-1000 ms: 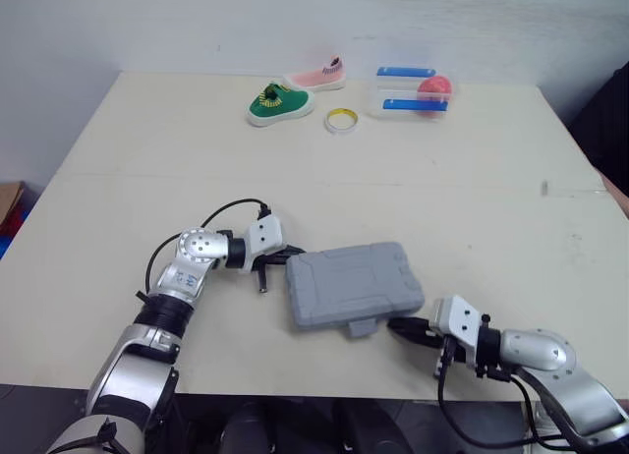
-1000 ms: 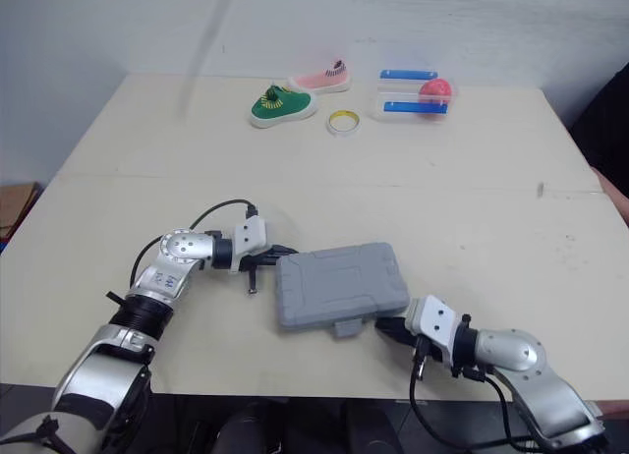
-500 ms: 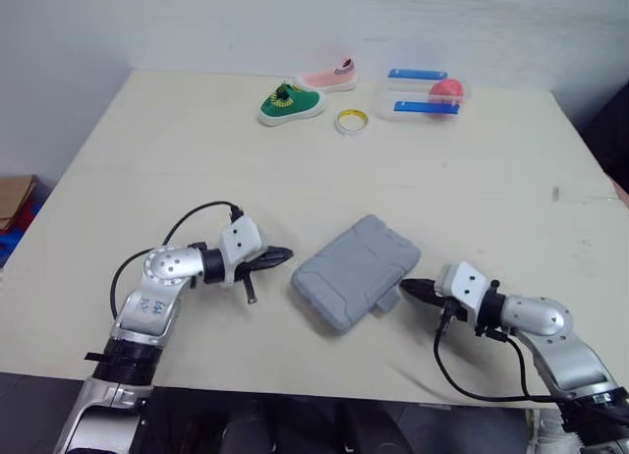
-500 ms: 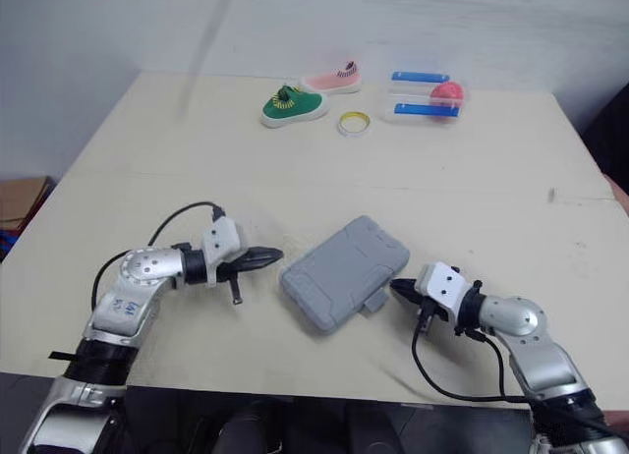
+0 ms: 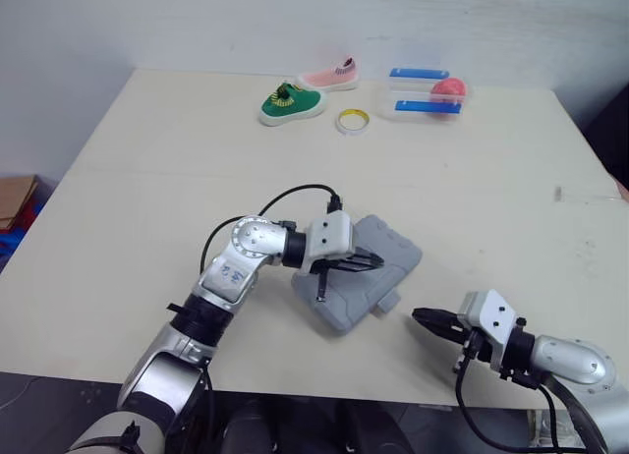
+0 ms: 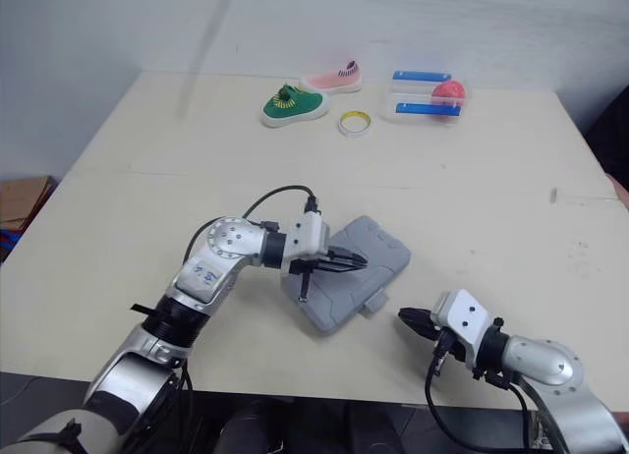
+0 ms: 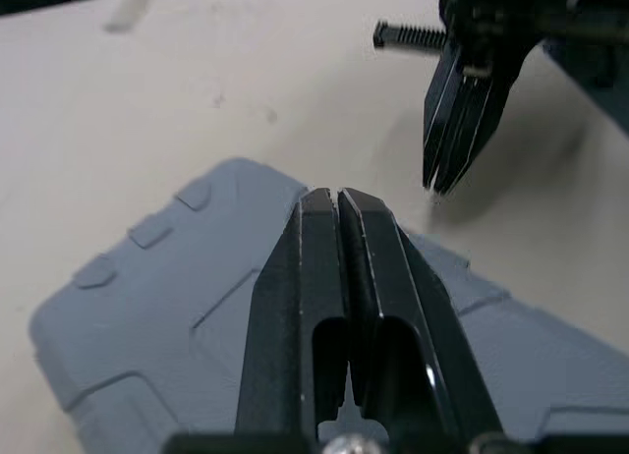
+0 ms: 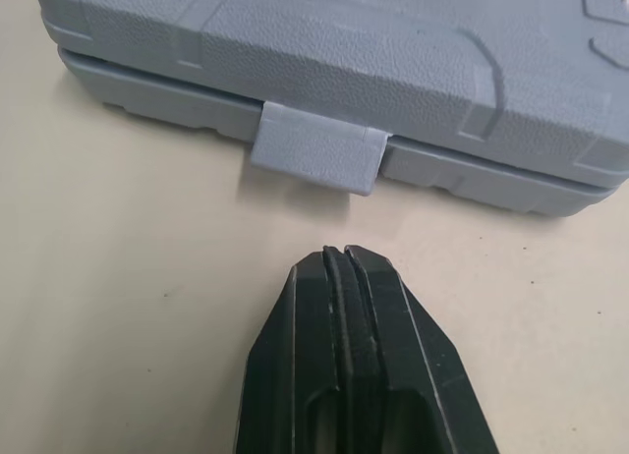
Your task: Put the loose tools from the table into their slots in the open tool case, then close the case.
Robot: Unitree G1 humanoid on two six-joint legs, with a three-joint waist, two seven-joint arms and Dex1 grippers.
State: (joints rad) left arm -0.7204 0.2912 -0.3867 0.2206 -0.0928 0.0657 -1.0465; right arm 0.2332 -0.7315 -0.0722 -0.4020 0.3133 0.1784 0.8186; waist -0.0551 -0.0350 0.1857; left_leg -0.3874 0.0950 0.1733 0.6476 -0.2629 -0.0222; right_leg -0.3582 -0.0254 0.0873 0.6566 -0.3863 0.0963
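While the left end effector (image 5: 376, 263) sits clenched over the lid (image 7: 177, 287), the right end effector (image 5: 423, 317) lines up on the latch (image 8: 316, 154).
The grey case (image 5: 344, 297) lies shut on the bench (image 5: 472, 198), directly under the left tips and just ahead of the right end effector, which is also clenched, empty and clear of the latch. Whether the latch has caught I cannot tell. To do it well, I would bear straight down with the left near the latch edge so the case cannot skid or pivot. Then I would bring the right tips square onto the tab's middle and push it flat against the seam.
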